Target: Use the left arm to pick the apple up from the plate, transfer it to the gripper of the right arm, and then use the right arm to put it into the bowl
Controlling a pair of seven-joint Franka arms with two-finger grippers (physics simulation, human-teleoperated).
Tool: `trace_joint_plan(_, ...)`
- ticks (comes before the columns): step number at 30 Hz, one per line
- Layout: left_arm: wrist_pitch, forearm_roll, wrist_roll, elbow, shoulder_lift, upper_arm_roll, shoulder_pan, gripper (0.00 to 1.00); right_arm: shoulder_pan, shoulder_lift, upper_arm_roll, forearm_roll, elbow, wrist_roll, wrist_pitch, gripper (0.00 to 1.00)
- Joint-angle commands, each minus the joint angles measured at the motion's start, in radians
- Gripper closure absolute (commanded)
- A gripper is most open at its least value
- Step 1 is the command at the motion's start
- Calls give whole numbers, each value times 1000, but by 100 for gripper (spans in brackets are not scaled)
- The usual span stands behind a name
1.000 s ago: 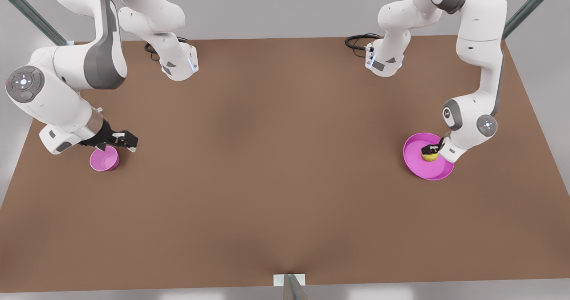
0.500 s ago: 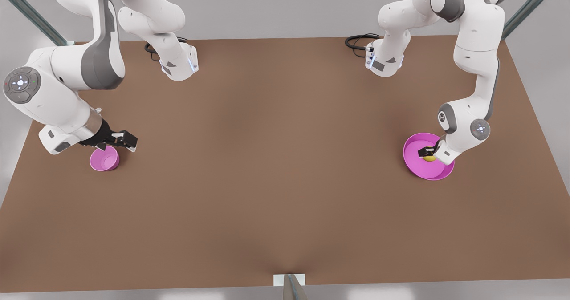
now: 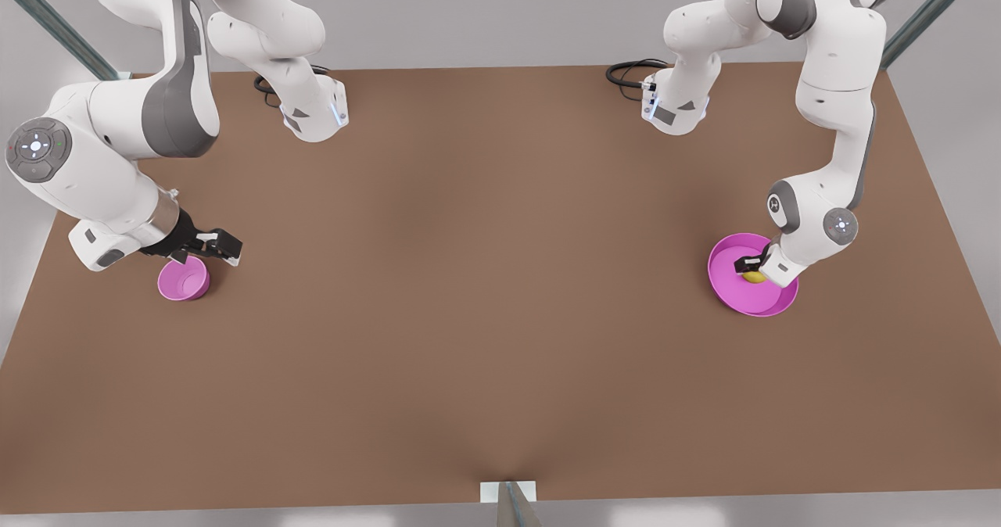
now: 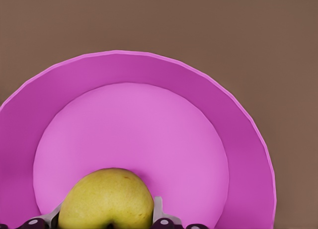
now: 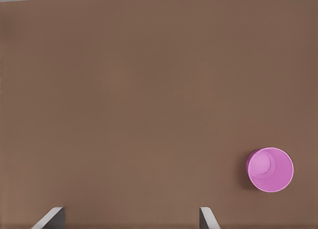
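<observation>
Left gripper (image 3: 752, 267): mine, down in the plate (image 3: 731, 292), fingers (image 4: 158, 211) either side of the apple (image 4: 106, 199); whether they already pinch it, I cannot tell.
Apple: resting on the plate floor, at the front view's right.
Right gripper (image 3: 205, 249): waiting above and just beside the bowl (image 3: 183, 281), fingers (image 5: 207, 217) spread apart, nothing between them.
Risk: round fruit could roll or squirt out if I close off-centre; a low grip might scrape the plate.
Risk, later: handover far away; a shallow hold may drop it.
Table (image 3: 485, 277): bare between us; no obstacle.
</observation>
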Motion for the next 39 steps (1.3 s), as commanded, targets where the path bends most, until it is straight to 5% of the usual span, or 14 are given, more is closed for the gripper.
trace_joint_plan(1, 0, 0, -3, 0, -1, 0, 0, 22, 0, -1, 0, 1, 0, -5, -1, 0)
trace_joint_plan(11, -2, 2, -1, 14, -2, -3, -5, 30, 3, -1, 0, 1, 2, -7, -1, 0)
trace_joint_plan(16, -127, 0, -4, 98, -169, -18, -86, 30, 3, -1, 0, 1, 2, -7, -1, 0)
trace_joint_plan(21, -198, -589, -26, 296, -91, -368, -117, 30, 14, -6, 25, 1, 0, 7, -2, 0)
trace_joint_plan(23, -341, -613, -21, 479, 10, -405, -129, 33, 14, -4, 37, 30, -3, 7, -4, 0)
trace_joint_plan(31, -485, -1061, 1203, 680, 217, -506, -190, 38, -15, 154, 44, 702, -18, -97, 200, 0)
trace_joint_plan(34, -483, -1233, 1568, 697, 266, -508, -219, 55, -14, 240, 156, 850, -15, -110, 401, 0)
trace_joint_plan(39, -477, -1383, 1945, 890, 436, -509, -333, 55, -18, 405, 189, 1317, -16, -613, 432, 0)
